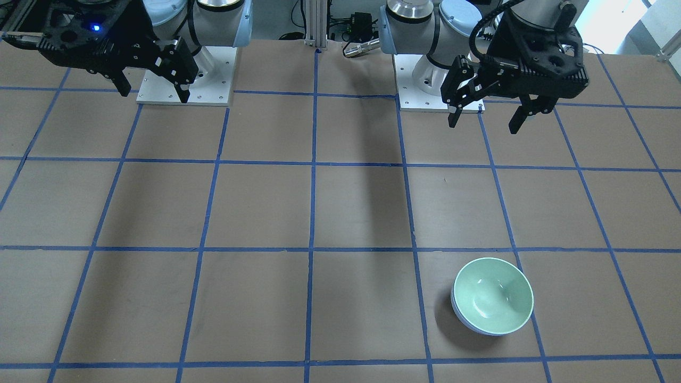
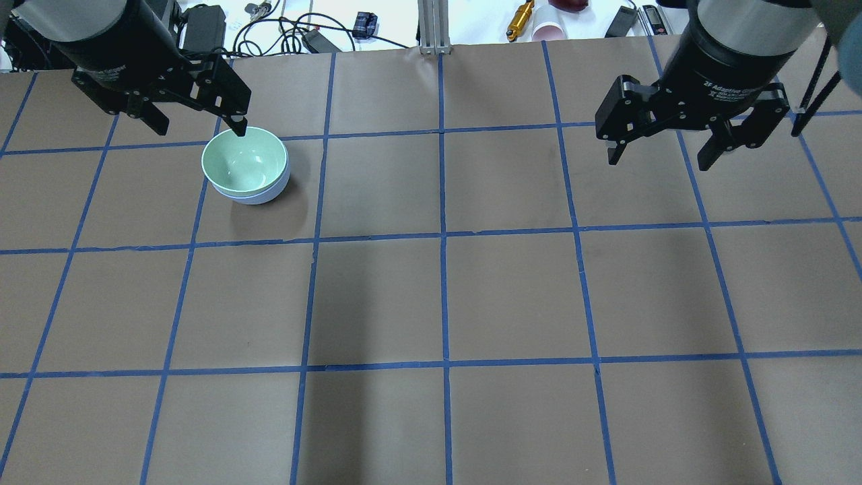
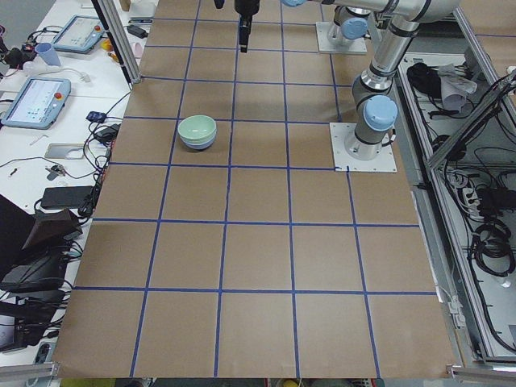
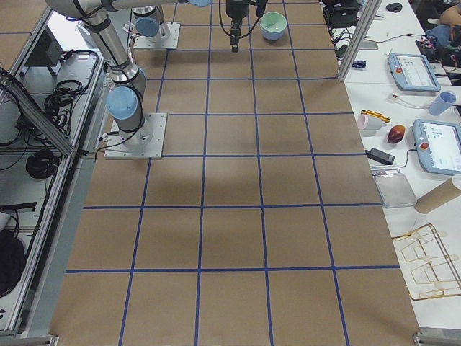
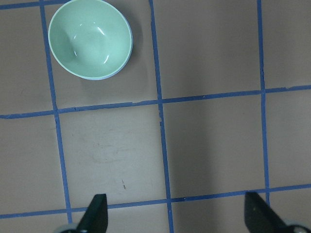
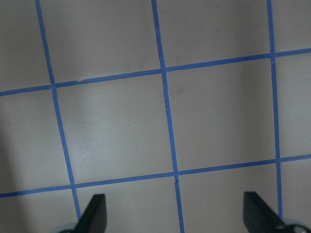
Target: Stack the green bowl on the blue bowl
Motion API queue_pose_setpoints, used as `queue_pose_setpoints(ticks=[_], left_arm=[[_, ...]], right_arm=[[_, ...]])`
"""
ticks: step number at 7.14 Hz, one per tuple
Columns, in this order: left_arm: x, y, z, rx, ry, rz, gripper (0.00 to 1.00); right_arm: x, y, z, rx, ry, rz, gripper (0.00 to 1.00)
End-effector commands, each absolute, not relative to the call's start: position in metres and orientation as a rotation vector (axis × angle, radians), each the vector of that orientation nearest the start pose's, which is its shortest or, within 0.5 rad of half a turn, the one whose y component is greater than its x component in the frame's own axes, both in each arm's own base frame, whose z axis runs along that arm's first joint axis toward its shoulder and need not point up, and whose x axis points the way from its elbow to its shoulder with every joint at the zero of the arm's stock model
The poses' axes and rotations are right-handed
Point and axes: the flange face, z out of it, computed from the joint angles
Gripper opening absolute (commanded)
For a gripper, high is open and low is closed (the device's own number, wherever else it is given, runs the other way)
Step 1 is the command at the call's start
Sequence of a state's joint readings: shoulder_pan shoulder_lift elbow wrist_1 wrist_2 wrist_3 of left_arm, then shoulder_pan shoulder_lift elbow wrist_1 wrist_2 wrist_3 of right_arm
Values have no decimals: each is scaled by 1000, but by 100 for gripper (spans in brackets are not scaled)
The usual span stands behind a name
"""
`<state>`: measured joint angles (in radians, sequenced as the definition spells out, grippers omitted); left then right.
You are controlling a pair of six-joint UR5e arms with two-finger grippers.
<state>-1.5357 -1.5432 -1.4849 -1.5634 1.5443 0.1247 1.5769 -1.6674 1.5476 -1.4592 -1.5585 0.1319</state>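
Now, green bowl: nested upright inside blue bowl, on table, robot's left side.
Left gripper: jaws wide apart, empty, raised clear of bowls.
Right gripper: jaws wide apart, empty, well apart.

A brown table gridded with blue tape, flanked by a white bench carrying tablets.
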Motion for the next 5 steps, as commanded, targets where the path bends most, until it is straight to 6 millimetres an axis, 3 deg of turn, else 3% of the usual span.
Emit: queue_pose_setpoints(ticks=[1, 5], left_arm=[[-118, -494, 547, 152, 3141, -222, 100], [-118, -495, 546, 152, 3142, -215, 100]], right_arm=[[137, -448, 534, 197, 3122, -15, 100], [137, -448, 534, 197, 3123, -13, 100]])
